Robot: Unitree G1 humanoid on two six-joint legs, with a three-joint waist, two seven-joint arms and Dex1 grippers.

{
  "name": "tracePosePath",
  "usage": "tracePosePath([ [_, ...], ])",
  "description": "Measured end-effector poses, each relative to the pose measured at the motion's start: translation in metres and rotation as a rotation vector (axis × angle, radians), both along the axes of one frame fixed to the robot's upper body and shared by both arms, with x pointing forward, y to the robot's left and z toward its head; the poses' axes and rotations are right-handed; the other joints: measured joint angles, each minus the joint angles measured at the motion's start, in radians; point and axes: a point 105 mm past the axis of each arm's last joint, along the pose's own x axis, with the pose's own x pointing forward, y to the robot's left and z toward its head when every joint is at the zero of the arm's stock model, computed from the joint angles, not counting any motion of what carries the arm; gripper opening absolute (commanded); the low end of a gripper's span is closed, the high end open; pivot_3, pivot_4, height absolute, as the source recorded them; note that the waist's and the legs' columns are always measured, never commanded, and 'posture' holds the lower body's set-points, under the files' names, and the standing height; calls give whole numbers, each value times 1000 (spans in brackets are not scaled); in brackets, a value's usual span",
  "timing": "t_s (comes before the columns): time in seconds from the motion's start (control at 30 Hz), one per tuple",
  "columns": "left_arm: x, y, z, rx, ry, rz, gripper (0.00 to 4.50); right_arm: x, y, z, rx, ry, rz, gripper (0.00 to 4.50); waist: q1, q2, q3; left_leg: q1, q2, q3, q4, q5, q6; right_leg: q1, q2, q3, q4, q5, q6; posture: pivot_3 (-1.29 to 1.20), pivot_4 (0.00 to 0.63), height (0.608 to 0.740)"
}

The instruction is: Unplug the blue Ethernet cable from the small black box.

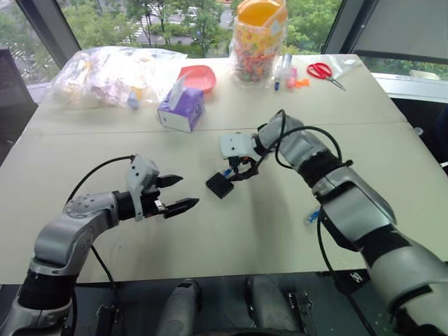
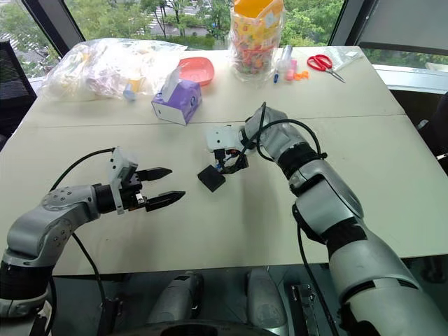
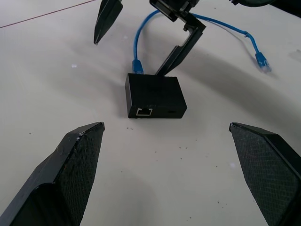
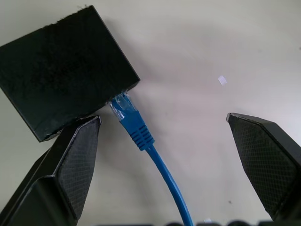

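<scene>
The small black box (image 1: 219, 185) lies flat near the middle of the counter (image 1: 231, 231), well in from every edge. The blue Ethernet cable (image 4: 153, 153) is plugged into one side of it: in the right wrist view the clear plug sits in the box's port with the blue boot just outside, and the cord runs back from there between the two jaws. In the left wrist view the cord loops away over the counter and ends in a free plug lying apart from the box.

The right gripper (image 1: 238, 170) hangs just above the box on its far side, pointing steeply down. Its jaws stand wide apart and hold nothing. One finger (image 4: 70, 165) is close against the box's edge beside the port, the other (image 4: 263, 160) is well off on bare counter, so the plug and the first stretch of cable lie in the gap, nearer the first finger.

The left gripper (image 1: 176, 193) is held low over the counter on the near-left side of the box, pointing toward it, jaws spread wide and empty. The box lies ahead of its fingertips (image 3: 75, 155), apart from them, its free port facing that gripper.

A purple tissue box (image 1: 181, 108) stands toward the far edge.
</scene>
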Motion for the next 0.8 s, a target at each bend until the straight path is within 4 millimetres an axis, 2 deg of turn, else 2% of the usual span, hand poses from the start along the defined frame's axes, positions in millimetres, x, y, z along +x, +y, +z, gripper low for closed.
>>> tracePosePath([
  [0.03, 0, 1, -1, 1, 1, 7, 4500, -1, 1, -2, -6, 19, 0, 3309, -3, 0, 0, 1, 0, 0, 0, 0, 0, 1, 0, 0, 0, 0, 0, 0, 150, 740],
  [0.2, 0, 4, 0, 1, -4, 26, 4500, -4, 3, -11, -22, 76, 0, 587, -6, 0, 0, 12, 0, 0, -1, 0, 0, 10, 1, 1, 2, 0, 0, 0, 150, 740],
  [0.23, 0, 5, 1, 0, -9, 29, 4500, -4, 3, -12, -17, 82, -7, 219, -5, 0, 0, 12, 0, 0, -1, 0, 0, 10, 1, 1, 2, 0, -1, 0, 150, 740],
  [0.27, 0, 6, 1, -1, -12, 33, 4500, -4, 3, -12, -10, 84, -13, 79, -5, 0, 0, 12, 0, 0, -1, 1, -1, 10, 1, 1, 2, 0, -1, 0, 150, 740],
  [0.33, 1, 5, 3, -11, -10, 30, 4500, -2, 1, -13, -1, 68, -24, 79, -5, 0, 0, 13, 0, 0, 0, 1, -1, 10, 1, 1, 2, 0, -1, 0, 150, 740],
  [0.43, 7, 2, 15, -48, -12, 16, 4500, 6, -1, -10, 34, -51, -58, 79, 1, 0, 0, 11, 0, -1, 2, 1, -1, 10, 1, 1, 3, 0, -1, 0, 150, 740],
  [0.5, 13, 1, 25, -63, -24, 3, 4500, 6, -5, -2, 116, -176, -73, 79, 9, 0, 0, 9, -1, -1, 2, 1, -1, 9, 1, 1, 2, 0, 0, 0, 150, 740],
  [0.6, 22, 0, 34, -92, -4, -10, 4500, -5, -14, 23, 240, -426, -83, 79, 19, 0, 0, 0, -1, -1, 1, 1, -1, -1, 0, 1, 3, 0, 0, 0, 150, 740],
  [0.63, 24, -2, 38, -114, 15, -25, 4500, -11, -14, 41, 279, -539, -75, 79, 18, 0, 0, -4, -1, 0, 2, 1, -2, -6, 0, 2, 4, 0, 0, 0, 150, 740],
  [0.73, 27, -13, 51, -178, 56, -94, 4500, -28, -17, 76, 340, -770, -51, 79, 22, 0, 0, -7, -1, 0, 1, 2, -2, -11, 0, 2, 5, 0, 0, 0, 150, 740],
  [0.8, 30, -17, 60, -209, 74, -132, 4500, -42, -16, 86, 375, -854, -31, 79, 24, -1, 0, -7, -1, 0, 1, 2, -2, -10, 0, 2, 4, 0, 0, 0, 150, 740],
])
